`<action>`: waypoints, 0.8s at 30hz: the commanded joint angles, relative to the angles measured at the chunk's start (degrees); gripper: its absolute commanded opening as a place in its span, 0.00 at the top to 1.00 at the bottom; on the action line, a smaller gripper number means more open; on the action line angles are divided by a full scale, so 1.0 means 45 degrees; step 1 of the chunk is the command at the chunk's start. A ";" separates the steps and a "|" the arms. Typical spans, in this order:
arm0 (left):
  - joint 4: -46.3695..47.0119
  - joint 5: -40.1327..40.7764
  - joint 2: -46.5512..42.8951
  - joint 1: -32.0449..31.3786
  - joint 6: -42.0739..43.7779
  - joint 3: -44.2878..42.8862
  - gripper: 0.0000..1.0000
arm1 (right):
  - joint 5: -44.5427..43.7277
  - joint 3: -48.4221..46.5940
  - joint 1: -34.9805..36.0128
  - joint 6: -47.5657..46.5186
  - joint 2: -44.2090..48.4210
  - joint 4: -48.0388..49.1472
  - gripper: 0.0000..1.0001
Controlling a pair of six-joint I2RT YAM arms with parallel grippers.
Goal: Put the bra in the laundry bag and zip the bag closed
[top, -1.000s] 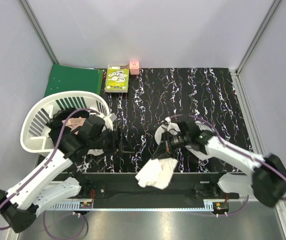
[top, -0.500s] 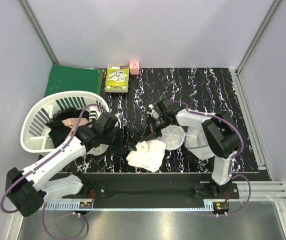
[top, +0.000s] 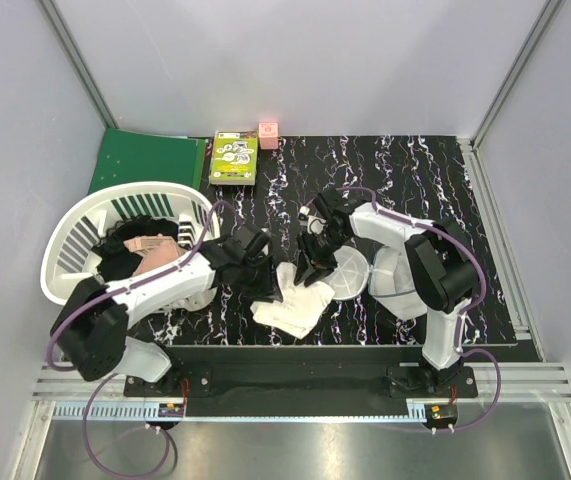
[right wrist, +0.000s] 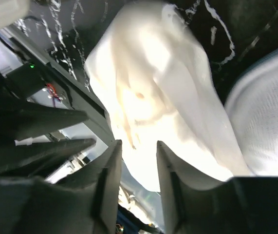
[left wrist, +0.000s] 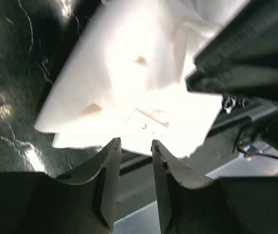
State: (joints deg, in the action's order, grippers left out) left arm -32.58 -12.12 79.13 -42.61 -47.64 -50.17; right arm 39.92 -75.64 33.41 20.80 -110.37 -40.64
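Note:
A white cloth lies crumpled on the black marbled table, with the round mesh laundry bag to the right. My left gripper (top: 268, 272) hovers at its left edge, jaws partly open and empty; in the left wrist view the cloth (left wrist: 129, 73) lies just past the gripper (left wrist: 135, 143). My right gripper (top: 315, 262) points down over the cloth's upper right, open, nothing held; the right wrist view shows the cloth (right wrist: 153, 73) beyond the gripper (right wrist: 139, 143). Black fabric that looks like the bra (top: 120, 252) lies in the basket.
The white slatted basket (top: 75, 225) stands at the left, holding a pale pink garment (top: 150, 245) among dark clothes. A green folder (top: 145, 160), a green box (top: 235, 157) and a small pink cube (top: 267, 133) sit along the back edge.
The right gripper carried the cloth from the front edge toward the middle, then opened and let it go. The left arm came down to the cloth, its jaws narrowing.

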 commanded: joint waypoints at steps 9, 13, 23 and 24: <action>0.0484 0.0565 0.0150 0.0073 0.0702 -0.1077 0.64 | -0.0961 0.0223 -0.0022 0.0669 0.2705 -0.1886 0.28; 0.0209 0.0058 0.0460 0.0503 0.1248 -0.1427 0.36 | -0.1311 0.1239 -0.0061 0.1664 0.3762 -0.1653 0.17; -0.0221 -0.0588 0.2883 0.0523 0.1797 -0.2308 0.40 | -0.0473 0.4442 -0.0393 0.4010 0.4819 0.1256 0.11; -0.0279 -0.0549 0.2961 0.0524 0.1797 -0.2346 0.40 | -0.0473 0.4522 -0.0393 0.4147 0.4703 0.1645 0.11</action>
State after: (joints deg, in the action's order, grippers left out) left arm -33.52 -13.26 92.09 -40.10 -40.62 -59.13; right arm 35.68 -57.56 31.92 34.48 -90.26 -41.12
